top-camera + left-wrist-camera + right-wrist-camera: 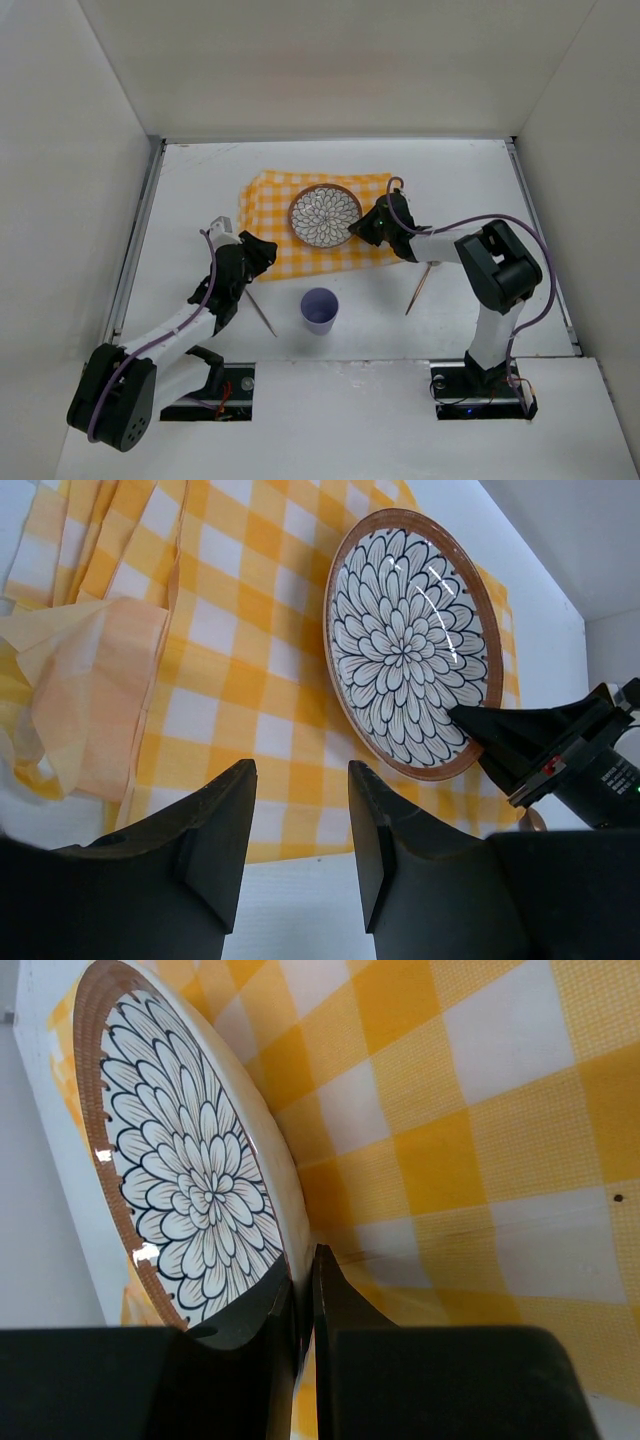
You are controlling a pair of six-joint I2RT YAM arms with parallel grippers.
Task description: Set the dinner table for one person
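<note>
Right hand [364,231] pinching, left hand [262,250] spread, empty. Table [195,185]: checked place mat [268,205] toward far edge; flowered plate [325,216] on it, rim in right hand's pinch; purple cup [319,309] by near edge. Step: seating plate. Next, probably: release, fetch cup.

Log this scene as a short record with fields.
table: white, walled
cloth: checked, mid-table
plate: on cloth, rim pinched by right gripper
left gripper: open, over cloth's near edge
cup: purple, on bare table, near side of cloth
left utensil: on table, left of cup
right utensil: on table, right of cup
</note>
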